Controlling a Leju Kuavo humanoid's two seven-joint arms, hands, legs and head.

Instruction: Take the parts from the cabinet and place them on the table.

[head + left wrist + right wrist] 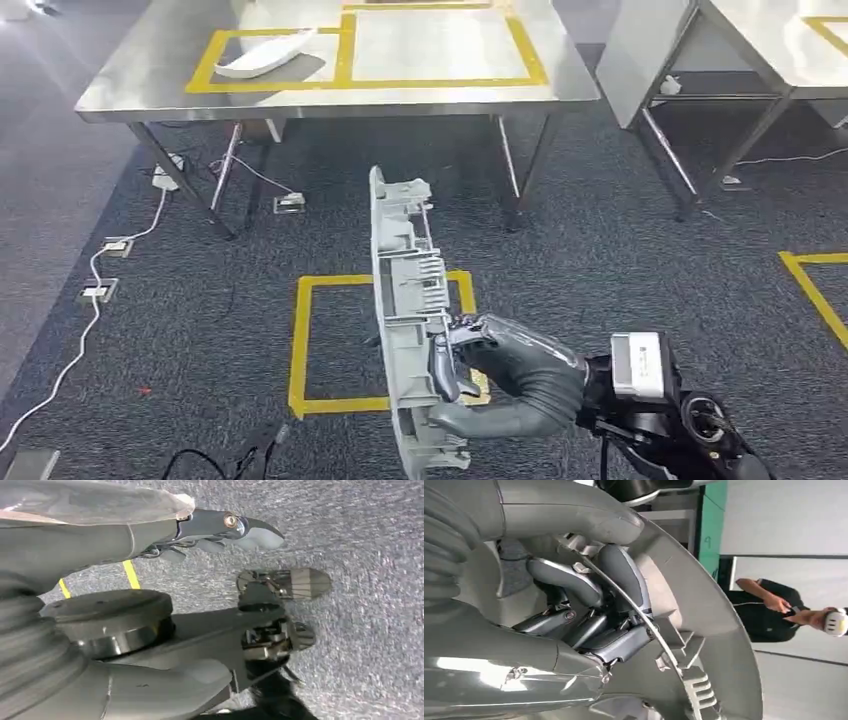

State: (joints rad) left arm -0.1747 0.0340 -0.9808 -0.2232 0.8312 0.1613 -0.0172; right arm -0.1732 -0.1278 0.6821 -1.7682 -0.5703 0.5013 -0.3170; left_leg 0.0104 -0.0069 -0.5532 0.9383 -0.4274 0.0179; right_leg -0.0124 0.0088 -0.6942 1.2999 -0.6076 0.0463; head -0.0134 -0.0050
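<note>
Gripping the long grey plastic part [405, 300] low on its ribbed inner side, the right hand [480, 365] has its fingers [574, 580] wrapped around what looks a light, stiff, top-heavy panel, while the left hand [225, 527] hangs with fingers loosely apart, holding nothing.

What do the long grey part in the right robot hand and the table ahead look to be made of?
Long grey part: likely moulded plastic, matte grey; thin ribs, clips and uniform colour suggest it. The right robot hand grips it low down.
Table: looks like brushed stainless steel; dull silver sheen with soft reflections, marked with yellow tape.
</note>
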